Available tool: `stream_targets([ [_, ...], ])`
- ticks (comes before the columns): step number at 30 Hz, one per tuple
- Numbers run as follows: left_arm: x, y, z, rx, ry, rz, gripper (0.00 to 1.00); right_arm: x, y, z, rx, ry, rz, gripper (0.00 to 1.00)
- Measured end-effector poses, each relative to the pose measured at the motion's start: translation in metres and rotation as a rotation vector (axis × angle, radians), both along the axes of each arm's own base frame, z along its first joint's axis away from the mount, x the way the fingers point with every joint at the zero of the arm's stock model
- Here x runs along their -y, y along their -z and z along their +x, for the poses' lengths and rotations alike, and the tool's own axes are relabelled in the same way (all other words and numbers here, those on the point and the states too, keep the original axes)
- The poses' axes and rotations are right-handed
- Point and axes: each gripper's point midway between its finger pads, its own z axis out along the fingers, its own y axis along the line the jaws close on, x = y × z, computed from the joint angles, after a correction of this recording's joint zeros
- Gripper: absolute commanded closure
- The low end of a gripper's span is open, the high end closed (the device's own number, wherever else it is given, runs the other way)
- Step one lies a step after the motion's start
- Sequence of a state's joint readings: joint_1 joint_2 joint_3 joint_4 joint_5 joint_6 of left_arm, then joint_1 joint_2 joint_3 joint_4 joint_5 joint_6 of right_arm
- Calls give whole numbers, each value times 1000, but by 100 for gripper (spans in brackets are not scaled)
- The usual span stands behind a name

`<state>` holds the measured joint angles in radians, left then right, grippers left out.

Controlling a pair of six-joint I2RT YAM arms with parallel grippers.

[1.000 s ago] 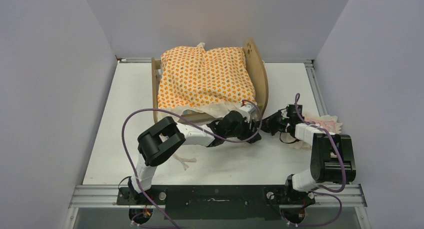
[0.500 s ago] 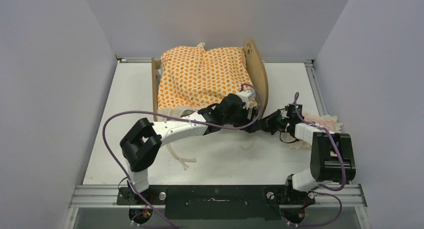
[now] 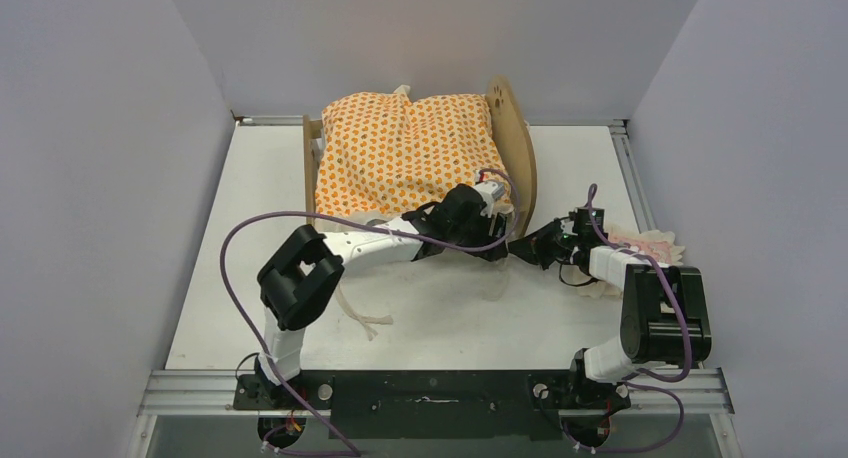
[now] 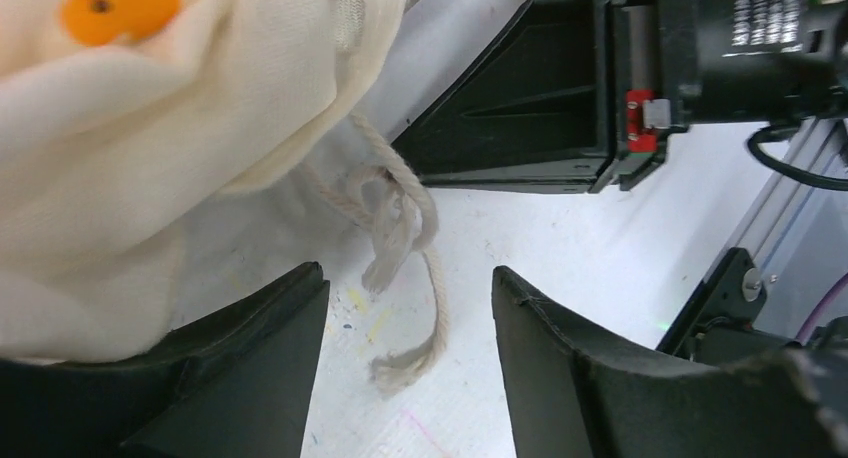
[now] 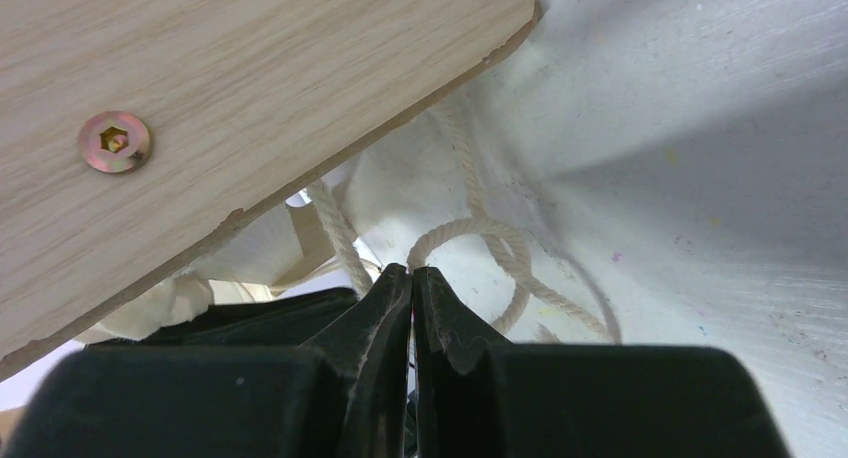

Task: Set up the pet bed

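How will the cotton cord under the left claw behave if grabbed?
Likely floppy: the cord lies in loose loops on the table. Probably light; its frayed end may slip from a pinch. It seems to run under the cream ruffle, so pulling likely drags that fabric.

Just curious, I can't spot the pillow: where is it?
In the top view, the pillow lies at the right edge of the table, right of the bed, partly hidden by the right arm.

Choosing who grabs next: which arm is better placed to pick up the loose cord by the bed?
Left, probably. The left gripper is open with the cord lying between its fingers. The right gripper is shut beside a cord loop and would have to reopen.
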<state>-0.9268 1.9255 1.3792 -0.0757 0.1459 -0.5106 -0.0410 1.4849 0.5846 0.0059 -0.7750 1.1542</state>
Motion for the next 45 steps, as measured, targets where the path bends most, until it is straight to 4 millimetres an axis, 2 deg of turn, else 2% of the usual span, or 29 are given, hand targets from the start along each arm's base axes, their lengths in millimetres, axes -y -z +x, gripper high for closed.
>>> stream_targets([
  [5, 8, 23, 1, -11, 43, 33, 53, -1, 0, -1, 4, -7, -3, 95],
  [7, 8, 29, 1, -11, 51, 44, 62, -1, 0, -1, 5, -9, -4, 95],
  [9, 10, 32, 2, -12, 59, 49, 78, -1, 0, -1, 6, -11, -5, 95],
  [11, 13, 34, 3, -10, 65, 48, 99, -1, 1, -1, 9, -14, -7, 95],
  [16, 15, 37, 3, -9, 82, 52, 100, -2, 1, -3, 12, -27, -15, 91],
  [21, 16, 36, 4, -3, 83, 44, 100, 3, 2, -8, 16, -73, -88, 71],
  [28, 15, 37, 4, -4, 82, 49, 100, 29, -20, -18, 158, -124, -410, 50],
  [32, 15, 35, 4, -4, 82, 49, 100, 23, -17, -34, 185, -191, -570, 50],
  [38, 15, 31, 5, 1, 80, 41, 100, 14, 13, -60, 156, -286, -743, 55],
  [45, 12, 31, 9, -4, 66, 37, 100, 5, 37, -63, 148, -357, -875, 62],
])
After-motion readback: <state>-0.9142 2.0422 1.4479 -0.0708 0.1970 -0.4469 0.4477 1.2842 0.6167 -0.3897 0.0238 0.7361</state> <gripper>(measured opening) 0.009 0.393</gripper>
